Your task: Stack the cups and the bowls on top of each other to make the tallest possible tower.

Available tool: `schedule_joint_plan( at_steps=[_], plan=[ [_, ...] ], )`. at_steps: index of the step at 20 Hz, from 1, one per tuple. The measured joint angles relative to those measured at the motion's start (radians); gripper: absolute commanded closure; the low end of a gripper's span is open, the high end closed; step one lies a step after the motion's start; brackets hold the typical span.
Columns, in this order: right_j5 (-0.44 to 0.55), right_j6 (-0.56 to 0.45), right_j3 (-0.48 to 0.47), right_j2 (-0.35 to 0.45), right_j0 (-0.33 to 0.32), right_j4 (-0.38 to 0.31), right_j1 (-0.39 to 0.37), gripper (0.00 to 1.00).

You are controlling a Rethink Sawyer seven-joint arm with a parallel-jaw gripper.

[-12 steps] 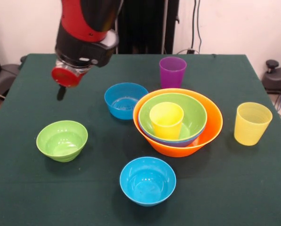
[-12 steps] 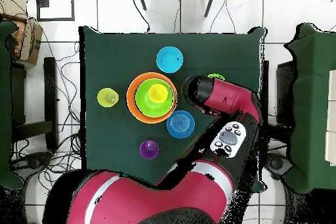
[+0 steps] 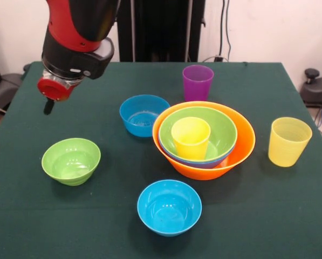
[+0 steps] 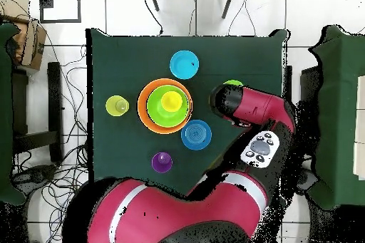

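The tower stands right of centre: a big orange bowl [image 3: 242, 144] holds a large blue bowl [image 3: 203, 162], a medium green bowl [image 3: 225, 128] and an upright opaque yellow cup [image 3: 190, 137]; it also shows in the overhead view [image 4: 145, 105]. A purple cup [image 3: 197, 82] stands behind it. A ribbed pale yellow cup [image 3: 288, 141] stands to its right. Two small blue bowls [image 3: 144, 115] [image 3: 169, 207] and a small green bowl [image 3: 71, 161] sit apart on the cloth. My gripper [image 3: 47, 107] hangs empty above the table's far left, beyond the small green bowl.
The table has a dark green cloth [image 3: 268, 216]. My red arm [image 4: 249, 112] covers most of the small green bowl [image 4: 232, 83] in the overhead view. Chairs and cables lie around the table.
My arm has moved to the picture's left in the front view, away from the far blue bowl. No cup or bowl has moved.
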Motion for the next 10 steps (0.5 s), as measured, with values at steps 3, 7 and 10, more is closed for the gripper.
schedule_joint_plan(
  at_steps=[3,7,10],
  plan=[
    [-0.001,0.000,-0.008,0.000,0.000,-0.004,0.005,0.00],
    [-0.001,0.000,-0.036,-0.001,0.000,-0.004,0.018,0.00],
    [-0.001,0.000,-0.060,-0.001,0.000,-0.004,0.029,0.00]
  ],
)
